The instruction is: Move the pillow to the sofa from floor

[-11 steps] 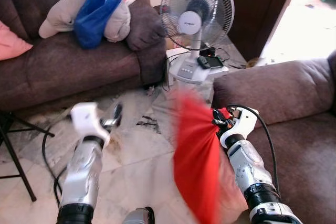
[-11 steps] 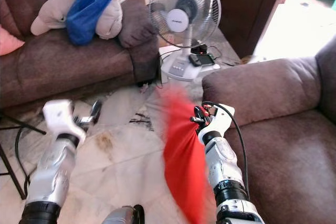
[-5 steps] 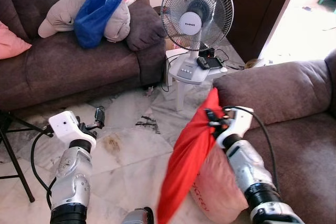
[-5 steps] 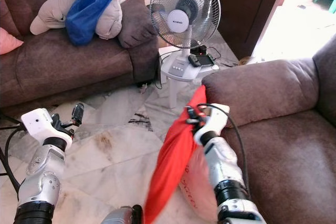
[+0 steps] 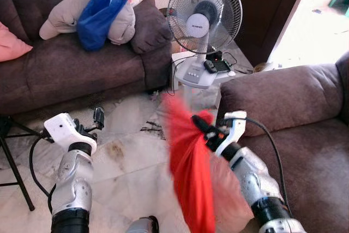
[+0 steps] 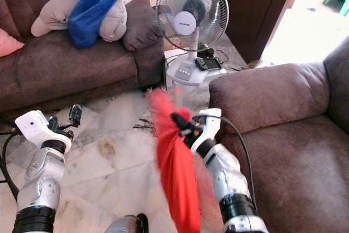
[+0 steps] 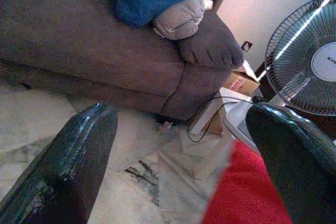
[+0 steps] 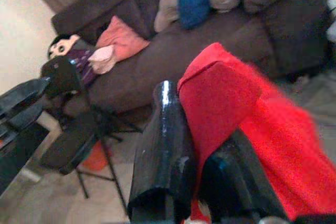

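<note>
Half done, by my reading: the pillow is off the floor and in the air, but not yet on a sofa.
Right gripper: jaws closed on a top corner of the pillow, red fabric pinched between the two black fingers.
Pillow position: hangs straight down from the jaws, beside the right forearm, clear of the tiles.
Pillow look: bright red on the near face, a paler pinkish face behind; soft and limp, edges smeared by motion blur, so its exact outline is hard to judge.
Left gripper: jaws well apart, holding nothing, raised over the floor well to the side of the pillow.
Near sofa: brown armrest just beyond and beside the closed jaws, seat bare; probably the closest place to set it down.
Left to do: carry the pillow over a cushion and let go.
Far sofa: farther off, across the floor, with a blue bag and grey bundle on it.
Fan: stands beyond the pillow, between the two sofas.
</note>
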You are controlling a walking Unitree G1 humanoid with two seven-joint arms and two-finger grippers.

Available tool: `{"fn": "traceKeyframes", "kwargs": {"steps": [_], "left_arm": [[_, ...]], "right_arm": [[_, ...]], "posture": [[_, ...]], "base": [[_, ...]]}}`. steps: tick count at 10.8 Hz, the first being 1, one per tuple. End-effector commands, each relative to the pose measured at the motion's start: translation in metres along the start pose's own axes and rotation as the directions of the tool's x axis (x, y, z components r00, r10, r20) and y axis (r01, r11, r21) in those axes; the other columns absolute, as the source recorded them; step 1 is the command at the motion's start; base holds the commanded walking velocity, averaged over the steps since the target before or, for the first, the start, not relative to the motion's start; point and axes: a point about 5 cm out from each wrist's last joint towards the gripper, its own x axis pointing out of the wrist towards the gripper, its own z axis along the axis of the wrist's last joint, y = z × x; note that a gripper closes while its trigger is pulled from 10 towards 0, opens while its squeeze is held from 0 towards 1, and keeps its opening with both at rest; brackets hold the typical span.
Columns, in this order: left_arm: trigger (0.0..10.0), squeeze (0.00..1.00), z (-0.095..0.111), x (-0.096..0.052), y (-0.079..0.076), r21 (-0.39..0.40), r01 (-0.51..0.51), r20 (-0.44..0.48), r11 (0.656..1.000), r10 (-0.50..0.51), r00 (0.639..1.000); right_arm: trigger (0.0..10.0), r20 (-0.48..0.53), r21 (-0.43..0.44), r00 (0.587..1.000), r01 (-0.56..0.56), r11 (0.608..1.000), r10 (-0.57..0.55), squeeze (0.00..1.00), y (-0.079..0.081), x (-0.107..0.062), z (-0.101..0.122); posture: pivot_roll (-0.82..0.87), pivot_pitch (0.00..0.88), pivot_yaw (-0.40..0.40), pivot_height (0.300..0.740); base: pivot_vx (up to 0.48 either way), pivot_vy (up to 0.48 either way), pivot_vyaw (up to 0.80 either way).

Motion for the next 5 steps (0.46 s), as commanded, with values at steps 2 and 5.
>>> {"fn": "traceKeyframes", "kwargs": {"steps": [2, 5], "left_arm": [[10.0, 1.00, -0.001, -0.001, 0.003, -0.098, -0.014, -0.006, 0.995, 0.013, 1.000], [10.0, 1.00, -0.017, -0.009, 0.032, -0.196, -0.119, -0.070, 0.973, 0.107, 0.992]], "right_arm": [[10.0, 0.097, -0.062, 0.986, -0.128, 0.990, 0.133, 0.00, 0.017, 0.011, 0.026], [10.0, 0.094, -0.052, 0.980, -0.173, 0.983, 0.178, 0.00, 0.022, 0.008, 0.029]], "posture": [[0.12, 0.038, -0.001, 0.740], [0.12, 0.046, 0.000, 0.740]], "base": [[0.000, 0.000, 0.00], [0.000, 0.000, 0.00]]}}
